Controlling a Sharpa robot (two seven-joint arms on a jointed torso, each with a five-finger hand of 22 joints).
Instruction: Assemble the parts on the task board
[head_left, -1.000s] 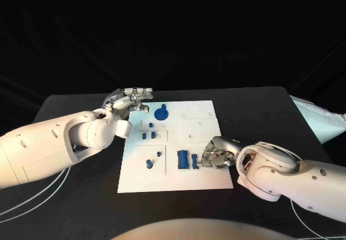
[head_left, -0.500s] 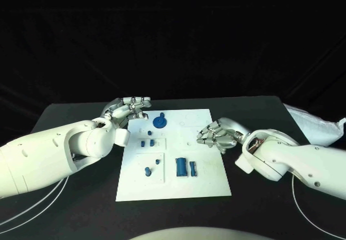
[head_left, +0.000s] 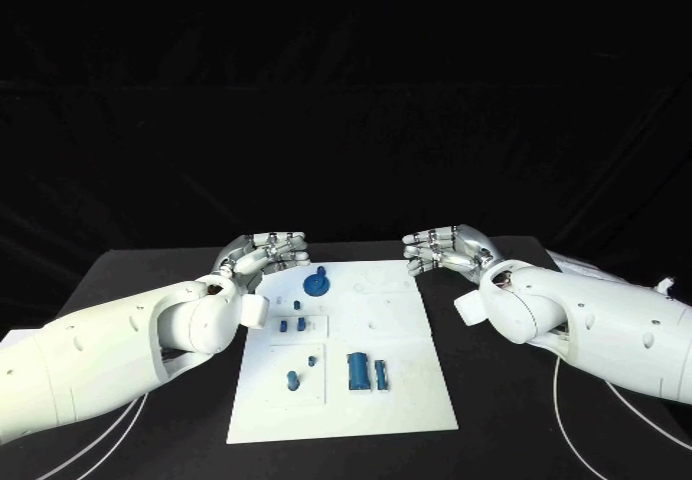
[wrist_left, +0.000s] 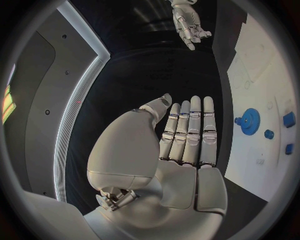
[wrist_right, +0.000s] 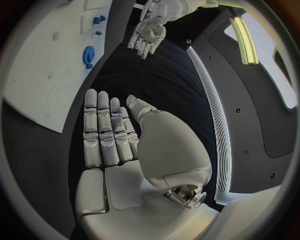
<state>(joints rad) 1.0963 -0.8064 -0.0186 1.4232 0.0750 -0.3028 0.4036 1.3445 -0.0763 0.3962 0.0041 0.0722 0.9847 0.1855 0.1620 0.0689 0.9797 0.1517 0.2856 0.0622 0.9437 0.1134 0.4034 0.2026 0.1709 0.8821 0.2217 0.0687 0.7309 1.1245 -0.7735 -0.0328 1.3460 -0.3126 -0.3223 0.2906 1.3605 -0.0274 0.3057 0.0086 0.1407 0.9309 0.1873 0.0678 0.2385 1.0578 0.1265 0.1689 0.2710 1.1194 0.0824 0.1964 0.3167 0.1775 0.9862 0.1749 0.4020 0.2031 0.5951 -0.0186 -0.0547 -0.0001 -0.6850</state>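
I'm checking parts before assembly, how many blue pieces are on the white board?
8: gear at the far end; three small pieces mid-left; two near-left; rectangular block and bar near-centre. Some could be hidden.

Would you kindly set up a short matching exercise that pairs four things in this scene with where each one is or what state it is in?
Things:
1. left hand
2. right hand
3. blue gear
4. two upright blue blocks

Places or states:
A. on the task board, at its near end
B. open, above the board's far left corner
C. open, above the board's far right corner
D. on the board, near its far end

Pairs: 1-B, 2-C, 3-D, 4-A
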